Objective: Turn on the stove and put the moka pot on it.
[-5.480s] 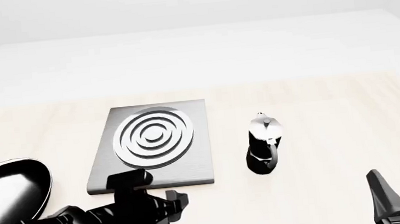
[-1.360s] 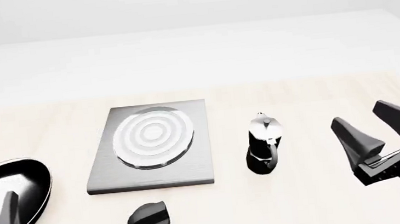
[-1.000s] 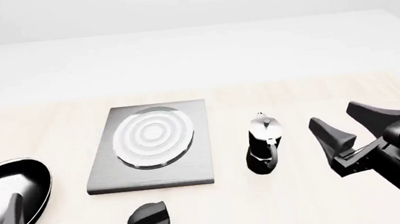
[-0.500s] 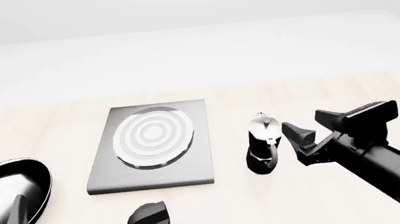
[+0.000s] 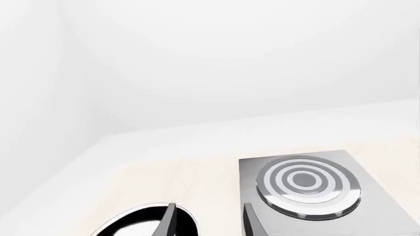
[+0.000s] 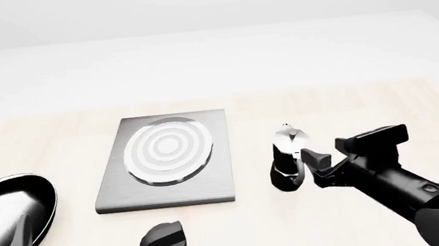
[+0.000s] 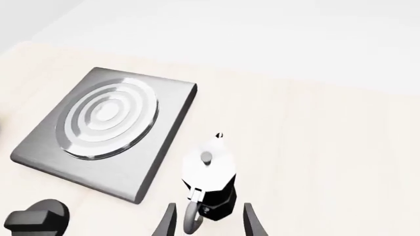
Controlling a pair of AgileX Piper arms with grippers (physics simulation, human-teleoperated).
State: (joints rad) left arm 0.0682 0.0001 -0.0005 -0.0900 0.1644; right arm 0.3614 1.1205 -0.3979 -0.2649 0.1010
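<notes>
Now the right gripper, fingers apart, straddles the handle of the upright pot, which stands at 3 o'clock from the stove. A crooked squeeze could tip it. Left gripper hangs open over the pan.

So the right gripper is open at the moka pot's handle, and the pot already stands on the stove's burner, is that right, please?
Not quite. The right gripper is open at the handle, but the moka pot stands on the table, beside the stove and apart from it. The front view shows this.
</notes>
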